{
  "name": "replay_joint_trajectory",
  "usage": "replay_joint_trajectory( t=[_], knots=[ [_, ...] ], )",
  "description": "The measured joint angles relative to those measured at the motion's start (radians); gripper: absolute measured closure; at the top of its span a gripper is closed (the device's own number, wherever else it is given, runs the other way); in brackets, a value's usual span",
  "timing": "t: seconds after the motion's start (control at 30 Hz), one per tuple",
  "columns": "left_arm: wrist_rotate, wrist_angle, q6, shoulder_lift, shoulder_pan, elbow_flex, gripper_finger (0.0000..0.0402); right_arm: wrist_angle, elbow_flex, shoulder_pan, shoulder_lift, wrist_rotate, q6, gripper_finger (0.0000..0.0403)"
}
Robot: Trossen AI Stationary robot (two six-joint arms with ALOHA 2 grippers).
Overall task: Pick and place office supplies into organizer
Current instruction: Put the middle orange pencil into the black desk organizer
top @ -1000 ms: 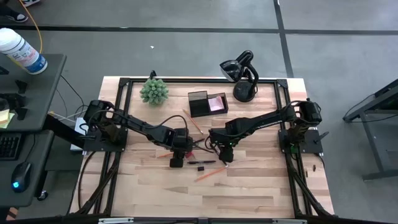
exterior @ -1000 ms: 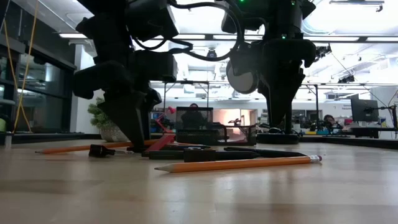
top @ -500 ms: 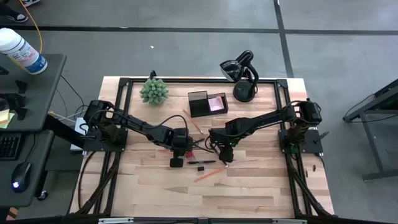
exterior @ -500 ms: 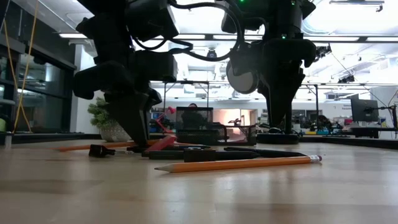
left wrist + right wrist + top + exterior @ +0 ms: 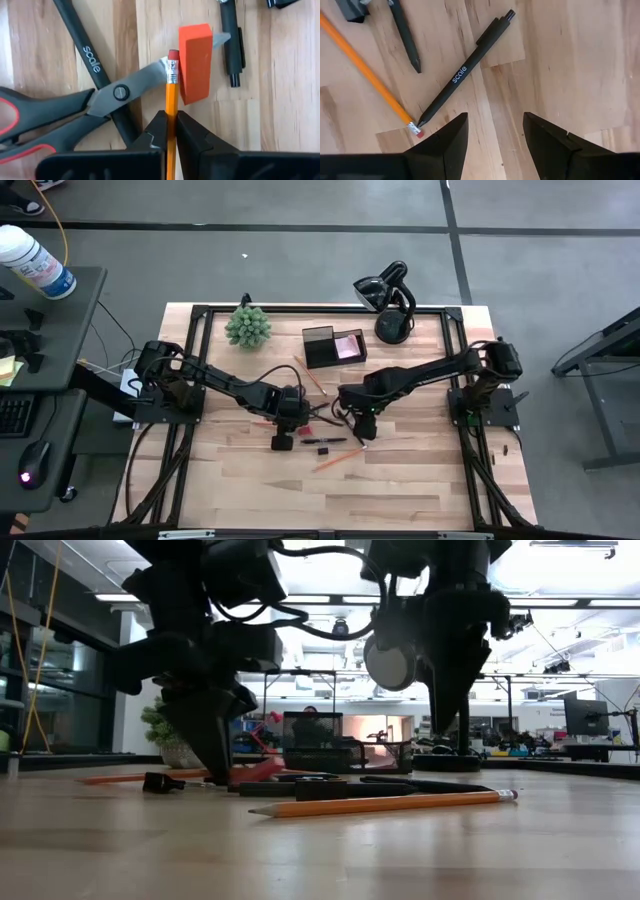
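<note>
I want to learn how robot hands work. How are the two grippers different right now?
The left gripper is shut on a pencil; the right gripper is open and holds nothing. The left gripper hangs beside the scissors and an orange eraser; the right gripper hangs over bare wood near a black pen. Both have two dark fingers and point down at the table.

The left gripper (image 5: 171, 131) is low over the middle of the table, fingers pinched shut on a pencil (image 5: 171, 107). The right gripper (image 5: 495, 131) hangs just to its right, fingers wide apart, probably touching nothing.
</note>
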Motion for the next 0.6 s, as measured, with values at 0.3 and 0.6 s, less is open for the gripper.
replay_joint_trajectory(
  t=[0.3,0.6],
  knots=[
    [0.002,-0.049,0.001,-0.031,0.0,0.02,0.0399,-0.015,0.0,0.0,-0.059,0.035,0.003,0.0219],
    [-0.039,-0.132,0.082,-0.06,0.0,0.153,0.04,-0.078,0.0,0.0,-0.138,0.035,0.004,0.0219]
  ],
)
